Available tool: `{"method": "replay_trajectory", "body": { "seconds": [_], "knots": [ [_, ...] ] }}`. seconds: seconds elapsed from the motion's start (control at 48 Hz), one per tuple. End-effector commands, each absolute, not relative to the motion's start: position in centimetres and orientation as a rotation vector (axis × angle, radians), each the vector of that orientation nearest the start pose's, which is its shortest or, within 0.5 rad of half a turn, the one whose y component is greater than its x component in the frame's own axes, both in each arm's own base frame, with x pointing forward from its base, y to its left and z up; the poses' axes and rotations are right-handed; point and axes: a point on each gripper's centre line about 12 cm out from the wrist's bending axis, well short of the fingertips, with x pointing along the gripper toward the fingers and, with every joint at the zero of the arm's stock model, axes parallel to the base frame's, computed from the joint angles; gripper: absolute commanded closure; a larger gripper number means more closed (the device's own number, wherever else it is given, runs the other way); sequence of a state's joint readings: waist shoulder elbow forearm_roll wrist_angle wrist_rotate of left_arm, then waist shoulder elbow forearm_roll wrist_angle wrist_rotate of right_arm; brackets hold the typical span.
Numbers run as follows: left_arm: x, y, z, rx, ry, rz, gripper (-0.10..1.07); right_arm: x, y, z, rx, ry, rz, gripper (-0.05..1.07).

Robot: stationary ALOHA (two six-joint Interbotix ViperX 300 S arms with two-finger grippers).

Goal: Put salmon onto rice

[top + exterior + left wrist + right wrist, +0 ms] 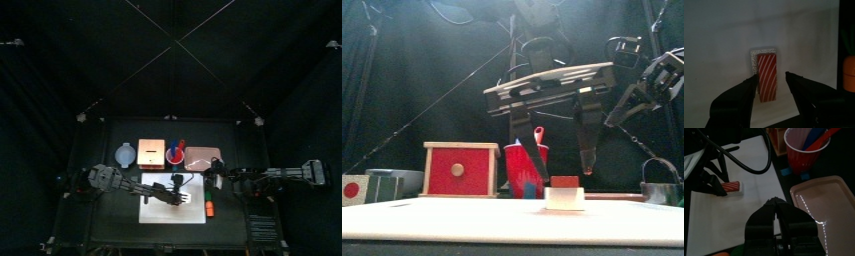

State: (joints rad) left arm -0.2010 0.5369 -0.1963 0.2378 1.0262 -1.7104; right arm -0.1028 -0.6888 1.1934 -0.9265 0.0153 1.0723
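Note:
The salmon (pixel 767 76), a red-striped slice, lies lengthwise on the rice (pixel 756 57), a small white lump on the white board (pixel 721 45). In the front view the salmon (pixel 565 182) caps the rice (pixel 565 198). My left gripper (pixel 771 78) hangs just above them, open, one jaw on each side of the salmon and neither touching it. My right gripper (pixel 773 203) is shut and holds nothing. It rests over the board's right edge, well apart from the salmon (pixel 732 186).
An orange oblong piece (pixel 209 208) lies just off the board's right edge. Behind the board stand a red box (pixel 458 170), a red cup (pixel 807 150) with utensils, and a pale tray (pixel 827 198). A clear round object (pixel 126 154) sits back left.

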Motion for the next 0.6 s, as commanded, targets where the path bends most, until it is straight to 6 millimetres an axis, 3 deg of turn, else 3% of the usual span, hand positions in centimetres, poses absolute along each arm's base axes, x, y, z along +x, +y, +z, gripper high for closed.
{"method": "replay_trajectory", "body": {
  "seconds": [0.0,0.375,0.583],
  "knots": [
    [51.0,-7.6,17.8,-1.089,0.918,0.946,0.12,22.2,-2.3,19.9,0.166,0.486,-0.144,0.67],
    [49.4,-5.9,22.9,-0.680,0.883,0.734,0.12,22.2,-2.3,20.7,0.191,0.456,-0.148,0.67],
    [48.4,-5.6,23.2,-0.393,0.936,0.579,0.12,21.7,-2.2,21.6,0.269,0.408,-0.157,0.67]
  ]
}}
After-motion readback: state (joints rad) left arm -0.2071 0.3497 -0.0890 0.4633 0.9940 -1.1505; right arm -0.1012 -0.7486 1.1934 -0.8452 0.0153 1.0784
